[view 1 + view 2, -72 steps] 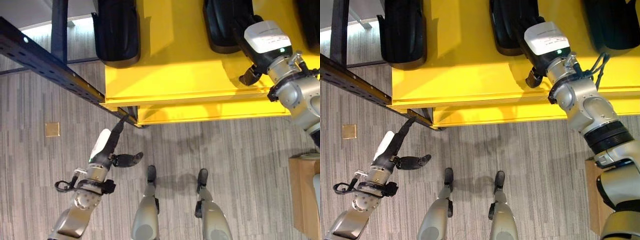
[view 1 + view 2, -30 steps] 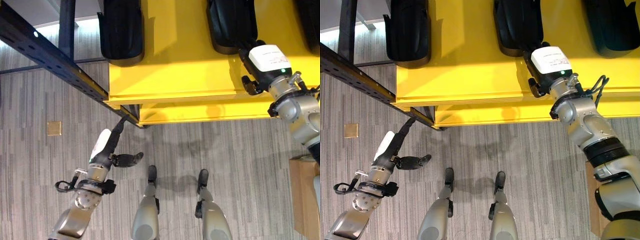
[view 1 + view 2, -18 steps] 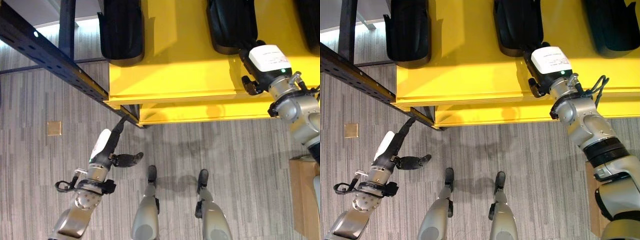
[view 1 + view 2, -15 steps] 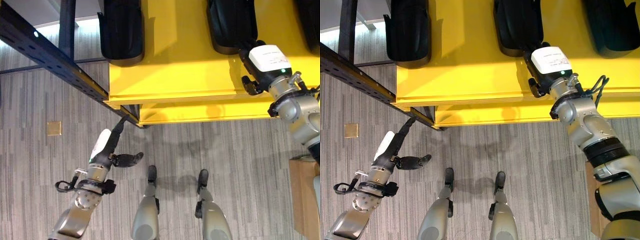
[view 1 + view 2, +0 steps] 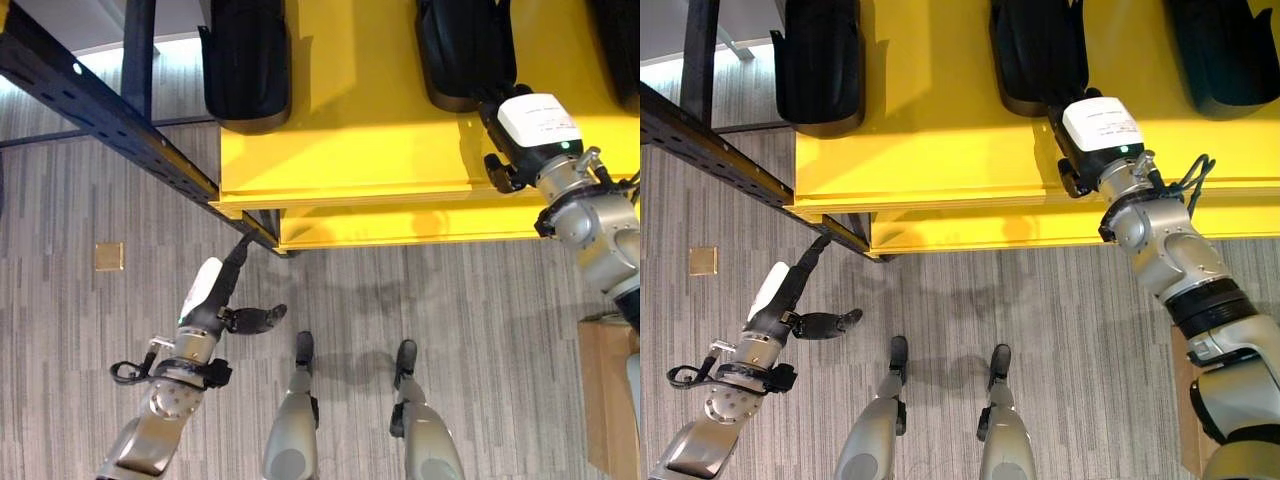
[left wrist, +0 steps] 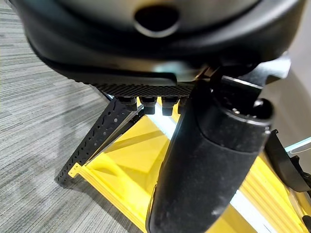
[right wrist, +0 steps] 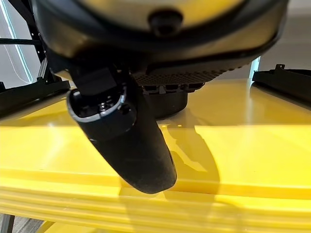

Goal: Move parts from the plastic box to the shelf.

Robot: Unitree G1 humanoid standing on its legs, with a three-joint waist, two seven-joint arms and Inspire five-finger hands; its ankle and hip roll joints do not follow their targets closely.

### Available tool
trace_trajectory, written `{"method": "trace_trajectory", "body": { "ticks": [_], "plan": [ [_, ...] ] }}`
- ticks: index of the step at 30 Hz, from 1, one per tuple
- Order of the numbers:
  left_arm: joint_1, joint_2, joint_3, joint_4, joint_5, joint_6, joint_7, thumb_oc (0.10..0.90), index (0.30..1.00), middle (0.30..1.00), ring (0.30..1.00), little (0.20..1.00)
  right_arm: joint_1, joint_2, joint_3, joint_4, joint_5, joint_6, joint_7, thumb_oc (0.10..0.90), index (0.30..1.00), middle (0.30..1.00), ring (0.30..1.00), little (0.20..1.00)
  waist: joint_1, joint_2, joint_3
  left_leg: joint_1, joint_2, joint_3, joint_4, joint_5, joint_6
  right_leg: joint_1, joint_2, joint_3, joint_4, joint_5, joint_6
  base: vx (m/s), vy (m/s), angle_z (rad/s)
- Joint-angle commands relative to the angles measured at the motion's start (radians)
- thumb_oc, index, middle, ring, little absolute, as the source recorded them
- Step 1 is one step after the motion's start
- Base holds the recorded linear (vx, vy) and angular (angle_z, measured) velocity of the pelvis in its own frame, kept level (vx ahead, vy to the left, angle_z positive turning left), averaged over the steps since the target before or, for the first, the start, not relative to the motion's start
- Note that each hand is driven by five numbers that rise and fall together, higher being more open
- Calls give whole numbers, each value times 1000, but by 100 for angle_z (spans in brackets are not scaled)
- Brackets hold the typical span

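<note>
**Right hand over yellow shelf by middle black part, left hand high over floor**

Far left: dark perforated metal shelf rail (image 5: 110, 125) runs diagonally above grey striped carpet floor (image 5: 60, 330), with a small tan square floor plate (image 5: 108, 256) on it. Left hand (image 5: 215, 300) is held high over the floor, just below the rail's near end, fingers straight, thumb out to the side, holding nothing. Glossy yellow shelf (image 5: 350, 140) spans centre to right. Three black moulded plastic parts lie on it, well apart: left part (image 5: 245, 60), middle part (image 5: 465, 50), right part (image 5: 1225, 50) at the edge. Right hand (image 5: 1080, 150), white cover on its back, sits over the shelf front just beside the middle part's near end; cannot tell if it touches. Cannot tell if its fingers are spread or closed. Right wrist view: thumb (image 7: 124, 141) above the yellow surface, a black part (image 7: 167, 102) just past it. Far right: a tan wooden box edge (image 5: 608, 390) on the floor.
</note>
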Motion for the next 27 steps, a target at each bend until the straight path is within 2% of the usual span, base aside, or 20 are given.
{"method": "trace_trajectory", "body": {
  "ticks": [1,27],
  "plan": [
    [15,11,89,-102,24,-71,39,900,1000,1000,1000,1000,-61,6,-3,-29,13,-14,-19,900,1000,1000,1000,1000,1,-74,-20,70,36,45,-7,-56,-10,5,-80,8,121,-81,41,0,0,0],
    [16,7,97,-96,27,-68,45,900,1000,1000,1000,1000,7,8,-43,-69,12,-20,-8,900,1000,1000,1000,1000,-7,-77,-25,86,36,49,-7,-59,-6,7,-76,13,133,-88,39,0,0,0]
  ]
}}
